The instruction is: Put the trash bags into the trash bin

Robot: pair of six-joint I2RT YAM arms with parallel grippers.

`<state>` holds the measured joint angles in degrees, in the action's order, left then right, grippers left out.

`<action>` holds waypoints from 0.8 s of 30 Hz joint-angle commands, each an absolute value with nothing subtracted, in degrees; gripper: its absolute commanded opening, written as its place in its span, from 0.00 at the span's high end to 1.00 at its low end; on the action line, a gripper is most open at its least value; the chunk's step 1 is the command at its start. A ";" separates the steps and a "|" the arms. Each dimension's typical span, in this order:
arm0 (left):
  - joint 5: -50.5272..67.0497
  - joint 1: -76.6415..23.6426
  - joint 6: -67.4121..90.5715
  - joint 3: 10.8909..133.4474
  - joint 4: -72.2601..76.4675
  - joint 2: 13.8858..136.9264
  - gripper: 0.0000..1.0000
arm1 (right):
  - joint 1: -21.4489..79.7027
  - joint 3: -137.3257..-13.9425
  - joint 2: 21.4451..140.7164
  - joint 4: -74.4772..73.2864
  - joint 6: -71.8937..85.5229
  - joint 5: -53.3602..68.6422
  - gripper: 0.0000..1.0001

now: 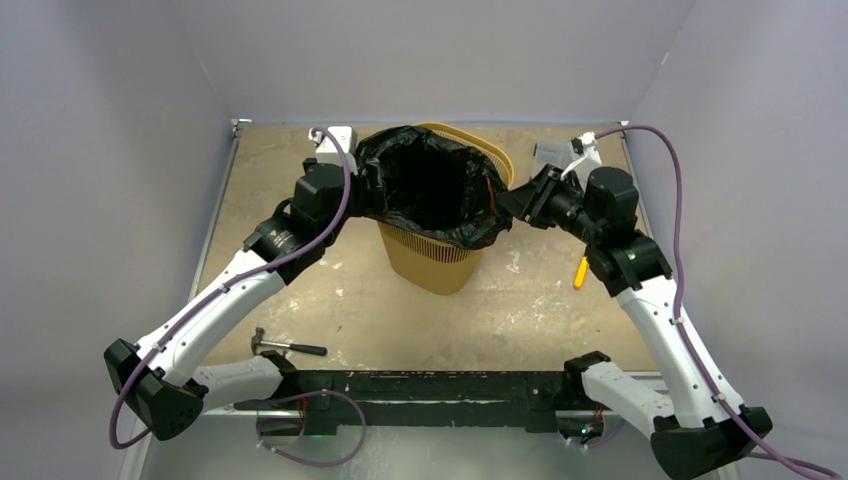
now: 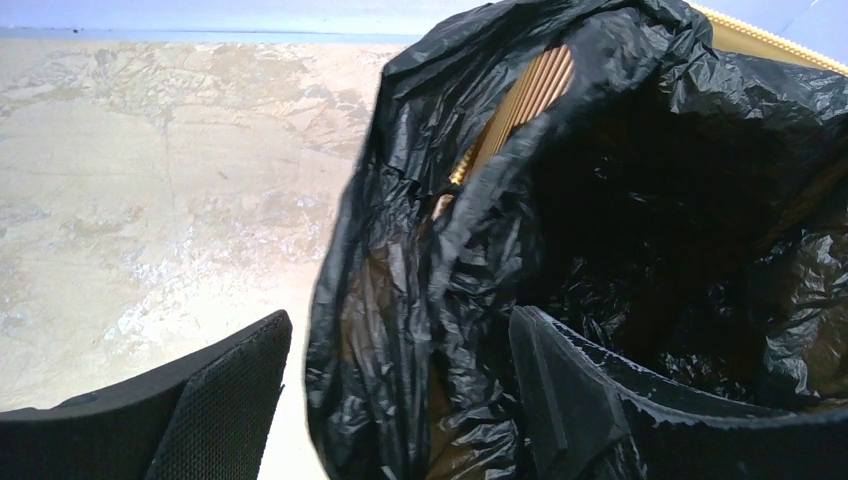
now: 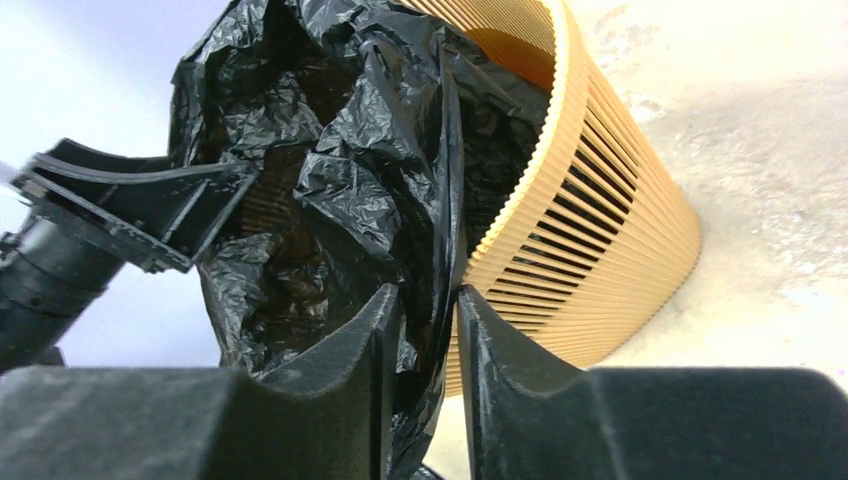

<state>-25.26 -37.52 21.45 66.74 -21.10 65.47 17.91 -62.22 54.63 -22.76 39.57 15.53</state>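
Observation:
The orange-yellow trash bin (image 1: 435, 258) stands upright mid-table, lined with the glossy black trash bag (image 1: 430, 185), whose mouth gapes over the rim. My left gripper (image 1: 365, 192) is at the bin's left rim. In the left wrist view it (image 2: 400, 315) is open wide, straddling the bag's edge (image 2: 400, 300), with one finger (image 2: 570, 400) inside the bag. My right gripper (image 1: 512, 203) is at the right rim. In the right wrist view its jaws (image 3: 428, 292) stand close together around a hanging fold of bag film (image 3: 350, 180), a narrow gap still showing, beside the bin wall (image 3: 600, 200).
A hammer (image 1: 288, 346) lies near the front left of the table. A small yellow item (image 1: 580, 272) lies under the right arm. A pale object sits at the back right. Walls enclose the table.

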 commanded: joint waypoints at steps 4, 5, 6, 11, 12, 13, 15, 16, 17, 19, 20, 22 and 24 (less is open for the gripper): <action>-25.05 -37.29 22.40 65.44 -18.90 63.81 0.21 | 17.40 -63.63 51.40 -19.51 39.18 17.14 0.85; -24.98 -37.35 22.51 65.47 -18.90 63.81 0.21 | 17.40 -63.94 50.95 -19.63 38.34 15.46 0.87; -24.97 -37.29 22.67 65.50 -18.85 63.89 0.21 | 17.40 -64.23 50.57 -20.05 37.42 13.87 0.90; -24.58 -37.34 23.15 65.50 -18.68 63.98 0.21 | 17.41 -65.75 50.13 -25.64 34.82 0.71 0.95; -24.48 -37.31 23.20 65.44 -18.72 63.98 0.21 | 17.40 -65.45 49.98 -26.36 34.81 -2.39 0.95; -24.37 -37.33 23.20 65.35 -18.76 64.05 0.21 | 17.45 -64.84 49.86 -26.80 34.79 -5.21 0.95; -24.03 -37.30 23.44 65.24 -18.89 64.10 0.21 | 17.40 -63.50 49.96 -27.31 35.05 -9.65 0.95; -23.88 -37.35 23.53 65.12 -18.93 64.11 0.21 | 17.40 -62.89 50.12 -27.25 34.77 -10.14 0.95; -23.71 -37.35 23.67 65.06 -19.05 64.09 0.21 | 17.40 -62.39 50.24 -27.06 34.46 -9.49 0.94; -23.56 -37.35 23.65 65.09 -19.47 63.88 0.22 | 17.40 -60.81 49.23 -26.91 34.77 -6.00 0.94; -23.55 -37.35 23.64 65.12 -19.65 63.64 0.22 | 17.41 -58.87 48.04 -26.01 35.11 -4.18 0.93; -23.79 -37.33 23.64 64.83 -19.82 63.04 0.23 | 17.40 -55.33 45.26 -23.87 35.73 -1.58 0.90; -23.83 -37.34 23.73 64.55 -19.63 62.52 0.24 | 17.40 -52.87 44.04 -22.75 36.44 -0.17 0.87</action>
